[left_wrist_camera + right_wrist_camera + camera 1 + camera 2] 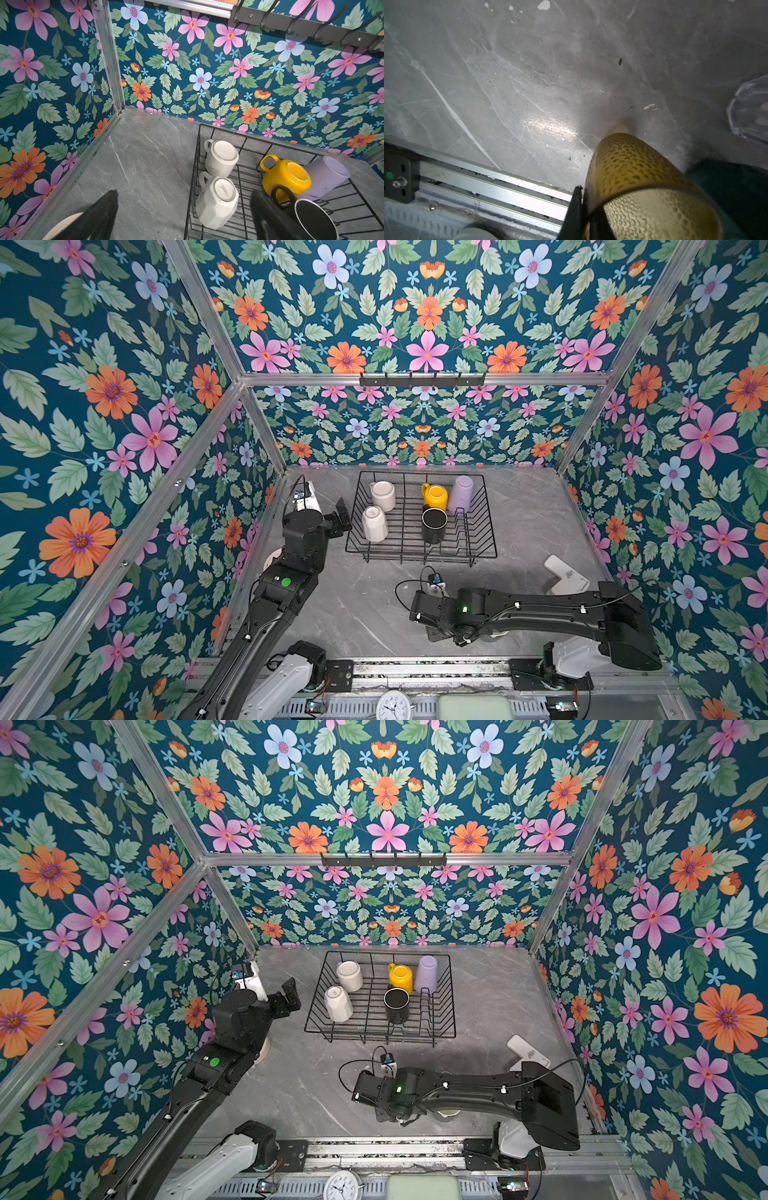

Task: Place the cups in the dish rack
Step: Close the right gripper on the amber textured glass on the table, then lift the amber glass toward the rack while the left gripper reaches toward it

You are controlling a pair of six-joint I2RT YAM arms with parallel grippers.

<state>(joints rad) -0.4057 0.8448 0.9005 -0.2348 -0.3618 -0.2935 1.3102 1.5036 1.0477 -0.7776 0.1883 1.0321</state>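
Counter [365,614]: one; carries the dish rack at the back and three cups nearer the front.
Dish rack [407,526]: one; holds five cups.
Left gripper [341,517]: spread wide and empty; hovers just beside the rack's left wall.
Right gripper [588,197]: clenched on the wall of the amber glass [633,176], low near the front rail.
Loaded: cream mug [383,494], white faceted mug [374,524], yellow mug [435,496], black mug [434,524], lilac tumbler [461,493].
Left to load: amber glass, gripped with its base seemingly on the counter; teal mug [733,187], a dark blurred shape just beside it; clear glass [749,108], near but apart.
Progress: judged five of eight done, with the amber glass the one in hand.
Mugs: five; four in the rack, one on the counter.
Tumblers: one, in the rack.
Glasses: two, both outside the rack.
Pale round rim [62,226]: one, under the left arm, mostly hidden; cannot tell what.
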